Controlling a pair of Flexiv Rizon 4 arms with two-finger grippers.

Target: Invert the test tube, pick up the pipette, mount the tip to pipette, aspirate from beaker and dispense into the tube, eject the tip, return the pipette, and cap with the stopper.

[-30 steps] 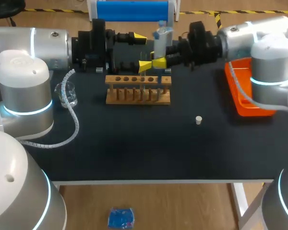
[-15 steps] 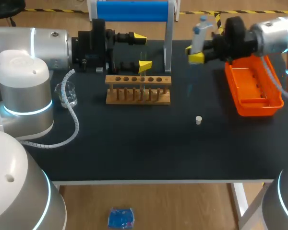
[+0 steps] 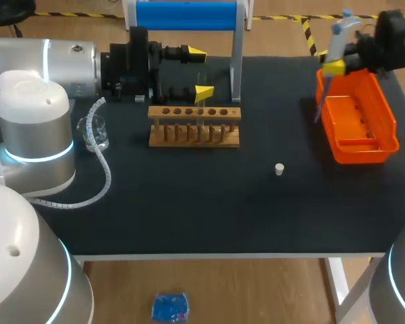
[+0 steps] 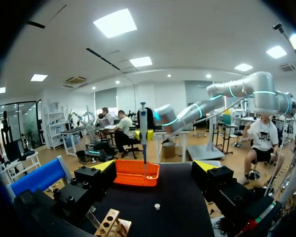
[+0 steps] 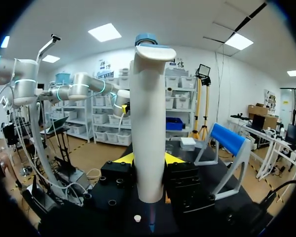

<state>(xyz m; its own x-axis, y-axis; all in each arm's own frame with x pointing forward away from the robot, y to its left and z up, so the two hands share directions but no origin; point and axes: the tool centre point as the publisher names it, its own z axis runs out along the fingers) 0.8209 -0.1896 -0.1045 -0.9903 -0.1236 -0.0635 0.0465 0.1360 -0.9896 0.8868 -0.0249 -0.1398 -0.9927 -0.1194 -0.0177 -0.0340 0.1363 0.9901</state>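
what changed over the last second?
The right gripper, shut on the pipette, swung right from above the wooden rack to over the orange tray, with the pipette pointing down. The left gripper, rack, stopper and beaker stayed put.

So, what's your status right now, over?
Right fingers shut on pipette, held upright above orange tray. Left fingers open near wooden rack. Stopper loose on table, nothing in the way.

the rack (image 3: 194, 125) is bare wood. the tray (image 3: 356, 154) is shiny orange plastic. the table (image 3: 209, 209) is dull black. the pipette (image 5: 147, 123) is smooth pale plastic.
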